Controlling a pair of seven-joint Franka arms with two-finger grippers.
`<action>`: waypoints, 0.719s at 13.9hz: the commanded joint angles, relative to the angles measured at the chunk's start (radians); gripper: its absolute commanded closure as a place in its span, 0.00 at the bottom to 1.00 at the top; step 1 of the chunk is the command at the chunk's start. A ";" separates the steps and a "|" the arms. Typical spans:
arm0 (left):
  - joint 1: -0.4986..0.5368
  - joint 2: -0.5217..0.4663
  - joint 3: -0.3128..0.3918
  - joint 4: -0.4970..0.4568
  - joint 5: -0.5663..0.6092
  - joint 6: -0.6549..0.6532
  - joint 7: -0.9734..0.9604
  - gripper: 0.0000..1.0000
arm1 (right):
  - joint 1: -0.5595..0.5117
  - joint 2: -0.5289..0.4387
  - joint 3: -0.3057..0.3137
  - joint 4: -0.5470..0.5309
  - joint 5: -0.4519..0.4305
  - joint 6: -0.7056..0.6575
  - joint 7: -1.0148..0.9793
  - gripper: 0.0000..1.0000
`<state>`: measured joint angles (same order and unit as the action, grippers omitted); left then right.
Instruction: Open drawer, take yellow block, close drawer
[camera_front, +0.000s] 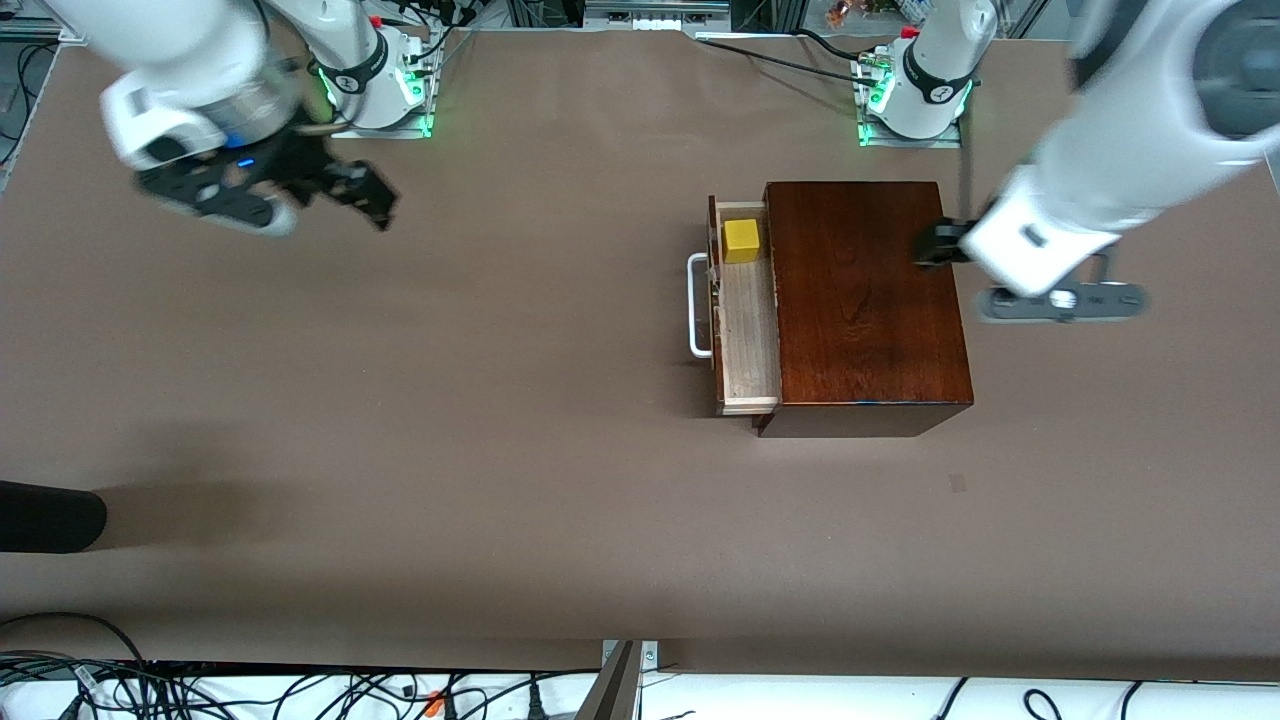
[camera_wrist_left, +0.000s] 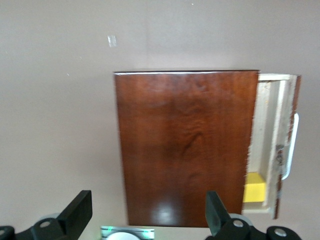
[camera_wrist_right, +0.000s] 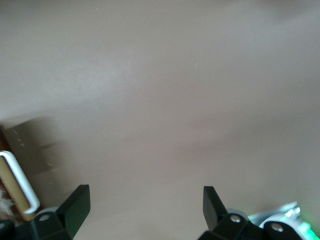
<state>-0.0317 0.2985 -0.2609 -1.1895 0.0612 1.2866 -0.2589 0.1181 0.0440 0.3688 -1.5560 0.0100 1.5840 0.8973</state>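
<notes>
A brown-covered table (camera_front: 500, 400) fills the front view, with cables along the edge nearest the camera and the two arm bases along the top. Toward the right arm's end, the right gripper (camera_front: 375, 205) is held above bare tabletop, well apart from the box; in its wrist view its fingers (camera_wrist_right: 75, 207) are seen spread wide with nothing between them, and only the white handle (camera_wrist_right: 17, 182) shows at the edge. Farther along, the drawer (camera_front: 745, 320) is seen pulled partway out of the dark wooden box (camera_front: 865, 300), its pale inside exposed and its handle facing the right arm's end of the table. The yellow block (camera_front: 741, 240) lies inside the drawer, in the corner farthest from the front camera, untouched by either gripper. At the left arm's end, the left gripper (camera_front: 940, 245) is held over the box's edge; its wrist view looks down on the box top and the open drawer, and its fingers (camera_wrist_left: 77, 212) are likewise spread with nothing held. The opening step is judged done, or nearly so, since the block is reachable from above. Two steps are judged left: the block is yet to be lifted out, and the drawer is yet to be pushed shut.
</notes>
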 joint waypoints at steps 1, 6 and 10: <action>0.003 -0.142 0.115 -0.164 -0.053 0.055 0.208 0.00 | 0.113 0.063 0.030 0.019 0.005 0.055 0.333 0.00; 0.003 -0.310 0.216 -0.422 -0.055 0.261 0.337 0.00 | 0.331 0.190 0.032 0.025 -0.025 0.223 0.844 0.00; 0.018 -0.343 0.221 -0.475 -0.054 0.329 0.328 0.00 | 0.495 0.348 0.029 0.121 -0.094 0.326 1.329 0.00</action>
<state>-0.0269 -0.0042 -0.0448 -1.6068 0.0296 1.5803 0.0512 0.5443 0.2974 0.4055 -1.5374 -0.0282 1.9018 2.0247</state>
